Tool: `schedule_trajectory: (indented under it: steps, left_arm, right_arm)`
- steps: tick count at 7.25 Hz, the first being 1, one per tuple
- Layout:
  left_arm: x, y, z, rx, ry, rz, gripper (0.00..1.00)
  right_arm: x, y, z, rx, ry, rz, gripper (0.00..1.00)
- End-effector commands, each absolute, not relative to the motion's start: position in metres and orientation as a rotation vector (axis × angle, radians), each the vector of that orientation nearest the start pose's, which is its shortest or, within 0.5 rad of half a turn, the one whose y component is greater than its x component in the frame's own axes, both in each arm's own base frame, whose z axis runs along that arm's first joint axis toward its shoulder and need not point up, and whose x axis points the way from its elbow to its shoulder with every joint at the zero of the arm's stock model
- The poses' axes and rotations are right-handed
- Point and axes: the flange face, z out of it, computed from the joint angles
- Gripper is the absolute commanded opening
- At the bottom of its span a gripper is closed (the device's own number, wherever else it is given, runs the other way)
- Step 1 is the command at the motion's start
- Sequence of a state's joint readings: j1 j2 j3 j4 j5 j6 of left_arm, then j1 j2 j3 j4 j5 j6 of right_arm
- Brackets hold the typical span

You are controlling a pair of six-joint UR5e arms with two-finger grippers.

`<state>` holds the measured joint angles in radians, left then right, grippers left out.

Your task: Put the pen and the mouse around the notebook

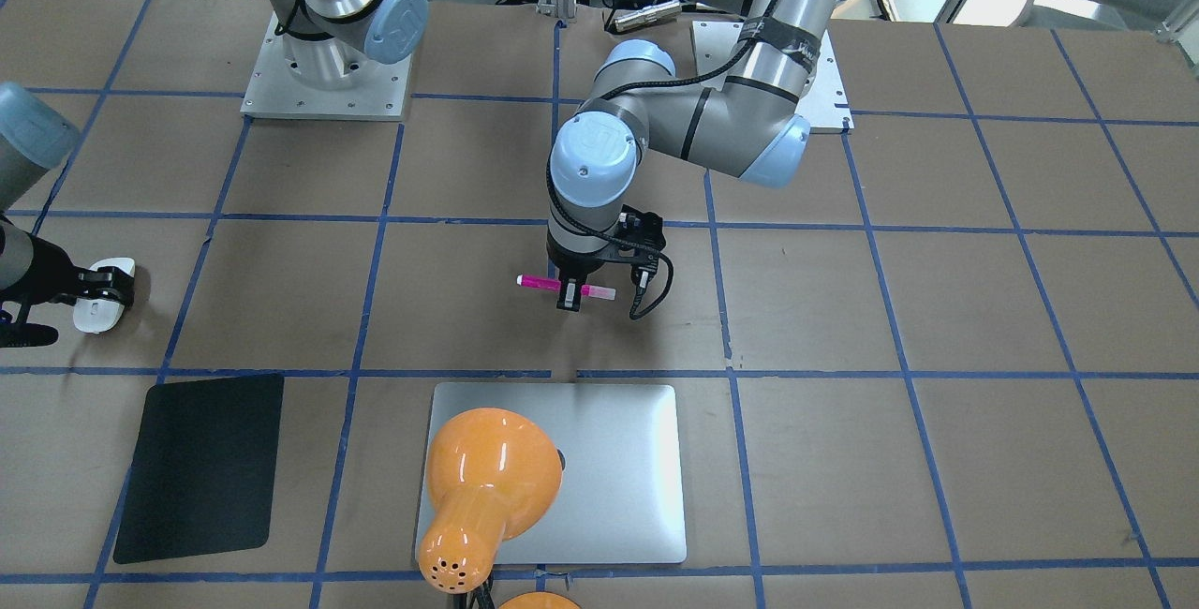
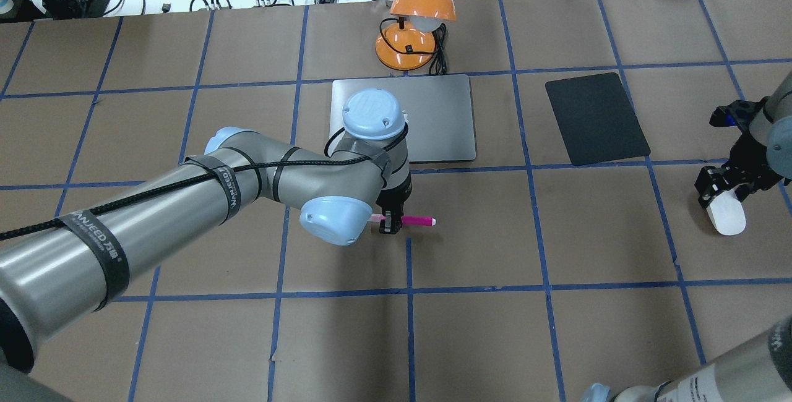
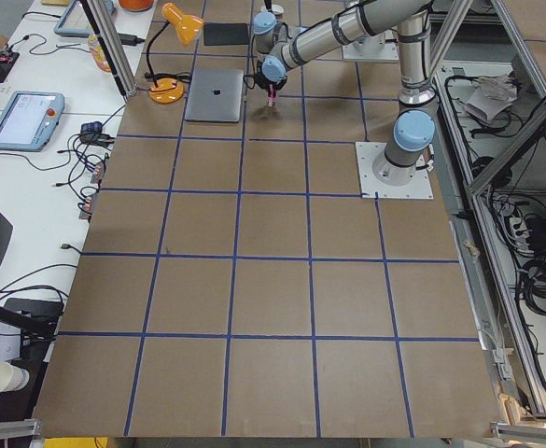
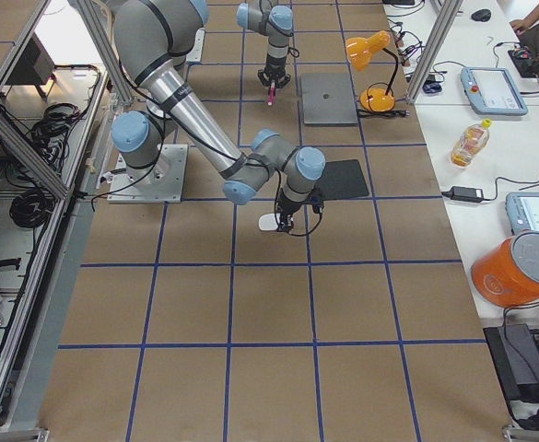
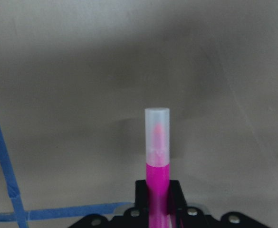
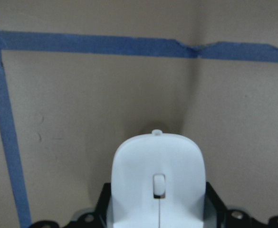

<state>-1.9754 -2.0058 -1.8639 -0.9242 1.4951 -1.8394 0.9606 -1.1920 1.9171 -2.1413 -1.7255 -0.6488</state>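
Observation:
The magenta pen point(image 1: 565, 286) point(image 2: 414, 221) hangs level, pinched in my left gripper point(image 1: 570, 295) point(image 2: 390, 224), a little above the brown table and a short way on the robot's side of the silver notebook point(image 1: 618, 468) point(image 2: 433, 117). Its pale cap point(image 5: 157, 135) juts forward in the left wrist view. The white mouse point(image 1: 101, 295) point(image 2: 727, 215) point(image 6: 158, 185) sits between the fingers of my right gripper point(image 1: 105, 288) point(image 2: 721, 188), low over the table near the right side, on the robot's side of the black mat.
An orange desk lamp point(image 1: 487, 487) point(image 2: 416, 25) stands at the notebook's far edge, its shade over part of it. A black rectangular mat point(image 1: 201, 464) point(image 2: 594, 119) lies to the notebook's right. Blue tape lines grid the table.

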Motion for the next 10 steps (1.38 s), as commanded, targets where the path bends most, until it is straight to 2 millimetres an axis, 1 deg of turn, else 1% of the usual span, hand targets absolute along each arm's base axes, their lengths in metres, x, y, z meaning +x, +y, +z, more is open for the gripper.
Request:
schedule_trajectory:
  steps: [1,2,3,4,5,6,7,8,9,10]
  left_arm:
    - [-0.363,-0.463,0.163,-2.02,2.326,0.168,0.02]
    - [-0.368,-0.463,0.16,-2.012,2.327,0.17,0.94]
    - [-0.368,-0.464,0.166,-1.948,2.378,0.168,1.0]
    - [-0.364,-0.457,0.18,-1.638,2.613,0.173,1.0]
    - [-0.357,-0.457,0.209,-1.356,2.726,0.244,1.0]
    - [-0.344,-0.46,0.247,-1.175,2.786,0.29,0.99]
    - [-0.334,-0.458,0.291,-0.952,2.893,0.282,0.95]
    - [-0.301,-0.475,0.346,-0.998,2.922,0.249,0.97]
    - [-0.265,-0.483,0.391,-0.875,2.969,0.293,0.95]
    - [-0.238,-0.475,0.433,-0.484,3.072,0.331,0.92]
  right_arm:
    - [-0.211,-0.523,0.214,0.003,3.199,0.26,0.58]
    - [-0.2,-0.543,0.226,-0.036,3.214,0.205,0.6]
    - [-0.165,-0.565,0.238,-0.066,3.237,0.159,0.6]
    - [-0.13,-0.587,0.25,-0.083,3.256,0.1,0.6]
    - [-0.102,-0.611,0.25,-0.112,3.262,0.071,0.6]
    - [-0.083,-0.64,0.255,-0.161,3.272,0.021,0.6]
    - [-0.065,-0.67,0.253,-0.188,3.28,-0.013,0.61]
    - [-0.054,-0.695,0.25,-0.21,3.279,-0.028,0.61]
    - [-0.038,-0.712,0.238,-0.199,3.271,-0.006,0.61]
    - [-0.015,-0.72,0.226,-0.15,3.227,-0.011,0.61]
